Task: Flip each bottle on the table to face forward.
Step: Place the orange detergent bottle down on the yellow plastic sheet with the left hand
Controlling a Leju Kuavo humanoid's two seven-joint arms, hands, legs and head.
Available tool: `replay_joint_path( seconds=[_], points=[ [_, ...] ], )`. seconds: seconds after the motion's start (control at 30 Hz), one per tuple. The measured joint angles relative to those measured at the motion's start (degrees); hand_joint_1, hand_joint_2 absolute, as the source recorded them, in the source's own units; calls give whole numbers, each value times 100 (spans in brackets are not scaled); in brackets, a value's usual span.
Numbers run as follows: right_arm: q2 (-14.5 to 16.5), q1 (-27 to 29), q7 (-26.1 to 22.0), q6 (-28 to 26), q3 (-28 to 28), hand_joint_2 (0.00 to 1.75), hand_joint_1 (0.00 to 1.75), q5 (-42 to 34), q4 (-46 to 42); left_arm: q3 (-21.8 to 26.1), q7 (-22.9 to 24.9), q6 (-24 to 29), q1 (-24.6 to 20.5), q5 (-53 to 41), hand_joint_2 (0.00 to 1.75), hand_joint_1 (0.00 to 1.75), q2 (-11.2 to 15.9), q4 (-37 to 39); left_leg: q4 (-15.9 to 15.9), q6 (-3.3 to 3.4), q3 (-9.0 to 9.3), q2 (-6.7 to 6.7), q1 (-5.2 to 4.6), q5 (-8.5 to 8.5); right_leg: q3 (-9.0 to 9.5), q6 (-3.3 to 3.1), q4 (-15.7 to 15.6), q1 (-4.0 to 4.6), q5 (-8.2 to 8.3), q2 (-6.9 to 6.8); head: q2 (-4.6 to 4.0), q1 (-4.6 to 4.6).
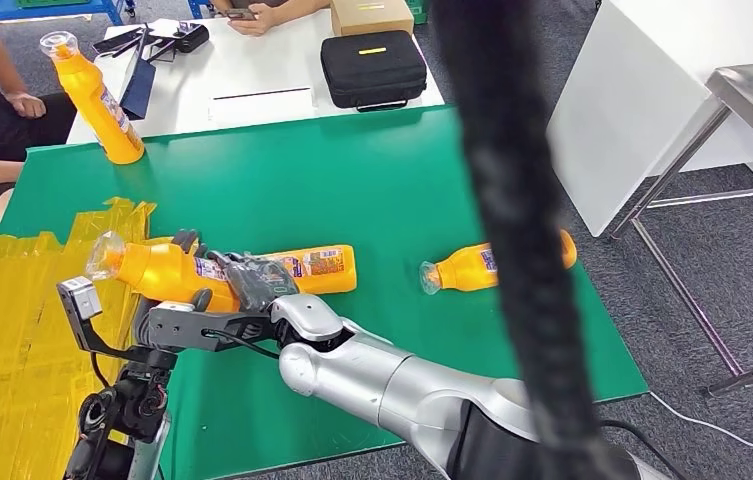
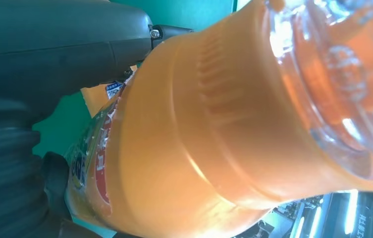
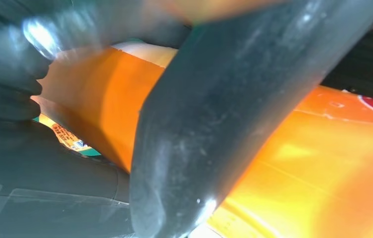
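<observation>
Under the right hand (image 1: 242, 285), whose fingers wrap the long bottle (image 1: 222, 268) held above the green tabletop (image 1: 352, 180), sits a grip suited to rolling its label round; just beside, the left hand (image 1: 167, 330) seems to steady it, grip unclear.
</observation>
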Motion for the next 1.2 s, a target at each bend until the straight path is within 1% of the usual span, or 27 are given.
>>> replay_joint_path(
  seconds=[0.03,0.07,0.17,0.2,0.67,0.87,0.9,0.93,1.0,1.03,1.07,1.13,1.2],
  points=[
    [-1,0,0,7,0,175,175,6,0,0,-12,10,5,-11,175,0,0,0,0,0,0,0,0,0,0,0,0,0,0,0,0,0],
    [-1,0,0,9,0,175,175,10,0,0,-24,17,9,-23,175,8,0,0,0,0,0,0,0,0,0,0,0,0,0,0,0,0],
    [-1,0,-2,9,0,175,175,13,0,0,-58,39,12,-49,175,138,-4,0,0,0,0,0,0,0,0,0,0,0,0,0,0,0],
    [-1,0,-3,9,0,175,175,13,0,0,-67,46,13,-51,175,174,-6,0,0,0,0,0,0,0,0,0,0,0,0,0,0,0],
    [3,36,-13,45,-1,175,175,-23,-4,25,-197,163,41,-47,175,175,-72,-39,0,0,0,2,0,0,0,0,0,0,0,1,0,0],
    [4,42,15,113,0,175,175,5,-52,114,-202,220,234,20,175,175,-138,-327,0,0,-1,3,0,0,-1,0,0,0,0,1,0,-1],
    [4,43,16,115,0,175,161,12,-54,134,-203,224,269,34,175,175,-151,-383,0,0,-1,3,0,0,-1,0,0,0,0,1,0,-1],
    [4,45,17,115,0,175,118,19,-55,151,-203,226,300,50,175,175,-162,-432,0,0,-1,3,0,0,-2,0,0,0,0,1,0,0],
    [4,45,15,121,0,87,31,31,-55,180,-205,229,353,85,175,175,-180,-516,0,0,-2,2,0,0,-2,0,-1,0,0,1,0,-1],
    [3,46,12,127,0,44,0,37,-55,195,-207,230,373,98,175,175,-188,-551,0,0,-2,2,0,0,-1,0,-1,0,0,1,0,0],
    [3,49,5,140,0,0,0,40,-54,209,-209,228,389,113,175,175,-197,-591,0,0,-2,1,0,0,-1,0,-1,0,0,1,0,-1],
    [0,62,-49,161,-3,0,0,11,-45,226,-216,224,409,140,175,175,-216,-681,0,0,-2,-1,0,0,-1,0,0,0,0,0,0,1],
    [-3,78,-236,103,-37,0,0,-110,-2,255,-241,231,421,178,175,175,-225,-790,0,0,-2,-3,0,0,0,0,0,0,0,0,0,1]
  ],
)
